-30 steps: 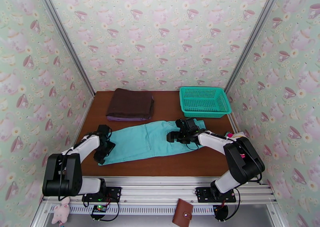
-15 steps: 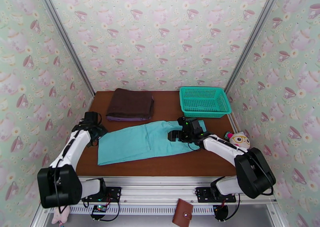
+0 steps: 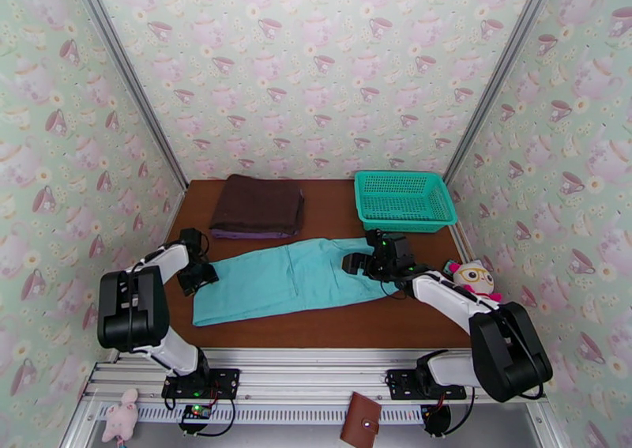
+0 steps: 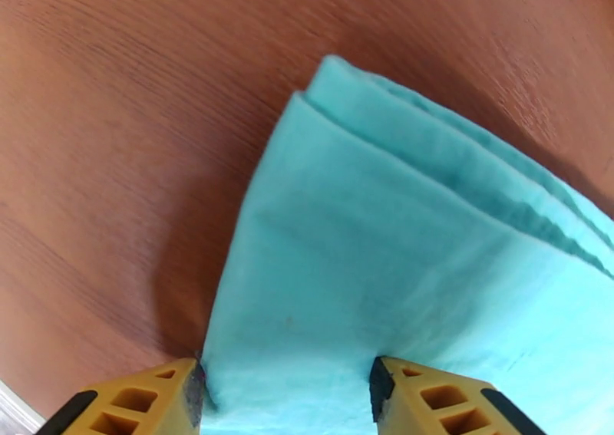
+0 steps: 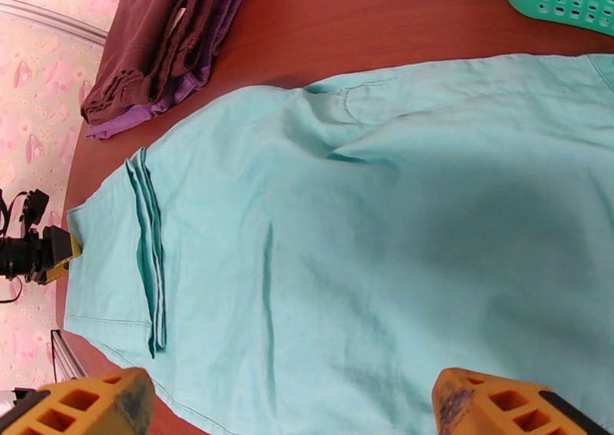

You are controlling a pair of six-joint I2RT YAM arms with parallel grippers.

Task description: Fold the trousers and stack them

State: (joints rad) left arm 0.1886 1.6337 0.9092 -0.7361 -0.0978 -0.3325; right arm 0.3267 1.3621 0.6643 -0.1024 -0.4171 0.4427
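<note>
The trousers (image 3: 292, 280) lie on the table (image 3: 332, 325) near the mesh basket (image 3: 407, 224).

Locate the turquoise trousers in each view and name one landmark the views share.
Top external: trousers lie flat across the table.
Left wrist: their layered corner, centre to lower right, reaching into the left gripper.
Right wrist: spread across the centre, above the open right gripper.
Landmark: the left gripper at the trousers' left-end corner.

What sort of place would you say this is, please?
Likely a staged robot test booth, not a home: teacup-wallpaper panels in aluminium framing enclose a wooden table holding turquoise trousers and a teal mesh basket.
</note>
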